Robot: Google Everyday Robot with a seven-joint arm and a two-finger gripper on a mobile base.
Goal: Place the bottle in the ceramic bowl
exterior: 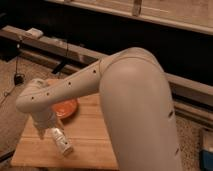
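Note:
The white bottle [62, 141] lies on its side on the wooden table [92, 145], toward the front left. The ceramic bowl [68, 107], orange inside, sits just behind it and is partly hidden by my arm. My gripper [46, 131] hangs from the wrist at the left, directly above and to the left of the bottle's far end, close to it. The arm covers the bowl's left part.
My large white arm [135, 100] fills the right of the view and hides the table's right side. A dark ledge [75, 50] with cables runs behind the table. Carpet floor [12, 95] lies to the left.

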